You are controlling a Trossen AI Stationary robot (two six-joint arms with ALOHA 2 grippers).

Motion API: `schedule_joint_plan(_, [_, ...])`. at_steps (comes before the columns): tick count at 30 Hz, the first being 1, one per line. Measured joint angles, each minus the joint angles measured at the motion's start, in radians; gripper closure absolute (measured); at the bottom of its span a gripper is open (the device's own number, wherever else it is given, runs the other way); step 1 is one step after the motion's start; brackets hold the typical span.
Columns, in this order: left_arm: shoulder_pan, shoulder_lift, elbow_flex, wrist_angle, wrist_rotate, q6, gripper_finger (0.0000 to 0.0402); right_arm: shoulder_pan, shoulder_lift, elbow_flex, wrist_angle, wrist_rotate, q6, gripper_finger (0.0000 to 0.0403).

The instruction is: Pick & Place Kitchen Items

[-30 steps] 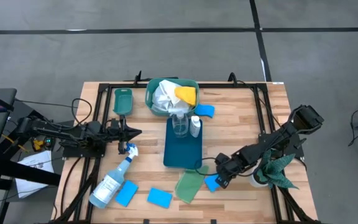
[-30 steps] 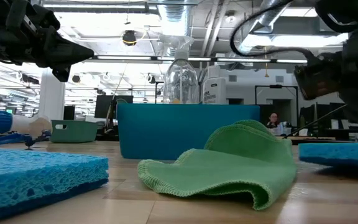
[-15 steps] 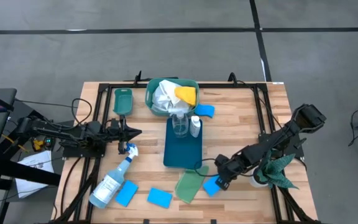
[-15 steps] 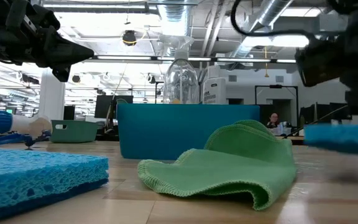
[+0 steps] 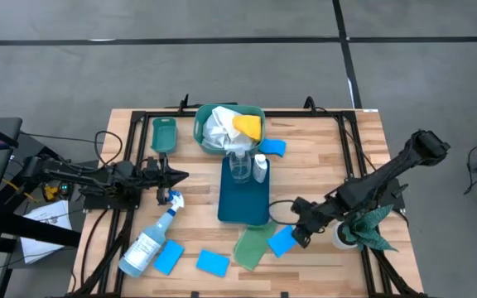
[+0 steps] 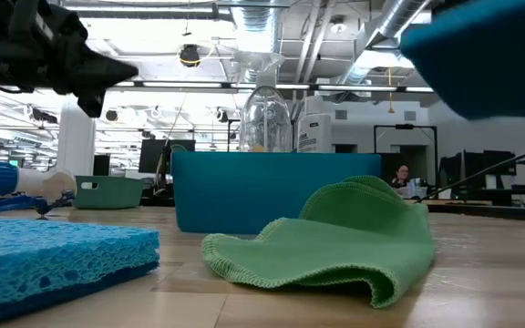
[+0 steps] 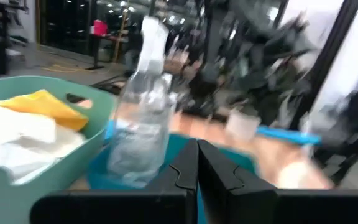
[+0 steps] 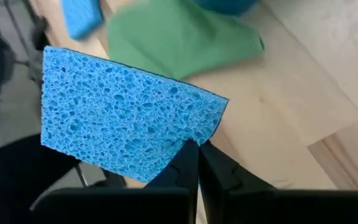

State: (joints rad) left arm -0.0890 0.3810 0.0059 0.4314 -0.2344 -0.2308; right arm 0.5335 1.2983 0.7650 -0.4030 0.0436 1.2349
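I see a dark green rag [image 5: 372, 225] near the table's [image 5: 321, 157] right edge. A blue tray [image 5: 244, 199] and a green bin [image 5: 203, 124] sit in the middle.

Grey floor [image 5: 139, 58] crossed by dark lines. Beyond the wooden table [image 5: 321, 149]: exposed ceiling ducts [image 6: 386, 27], strip lights, white column [image 6: 76, 146].

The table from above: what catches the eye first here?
The right gripper holds a blue sponge lifted above the near edge, beside a green cloth. A teal bin of white and yellow cloths sits at the far side. The left gripper waits shut above a spray bottle.
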Motion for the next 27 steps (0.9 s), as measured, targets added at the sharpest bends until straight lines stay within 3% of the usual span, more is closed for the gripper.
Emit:
schedule_joint_plan(4, [0.0,0.0,0.0,0.157,0.049,-0.269,0.0401,-0.006,-0.051,0.001,-0.017,0.045,0.015,0.0403])
schedule_joint_plan(13, [0.0,0.001,0.0,0.502,0.066,-0.606,0.0401,-0.04,-0.109,0.007,-0.026,0.149,0.005,0.0403])
schedule_joint_plan(19, [0.0,0.001,0.0,0.636,0.114,-0.694,0.0401,-0.046,-0.105,0.09,-0.027,0.238,-0.072,0.0403])
schedule_joint_plan(27, [-0.002,0.057,0.037,0.678,0.132,-0.675,0.0401,-0.046,-0.1,0.266,-0.149,0.376,-0.19,0.0403])
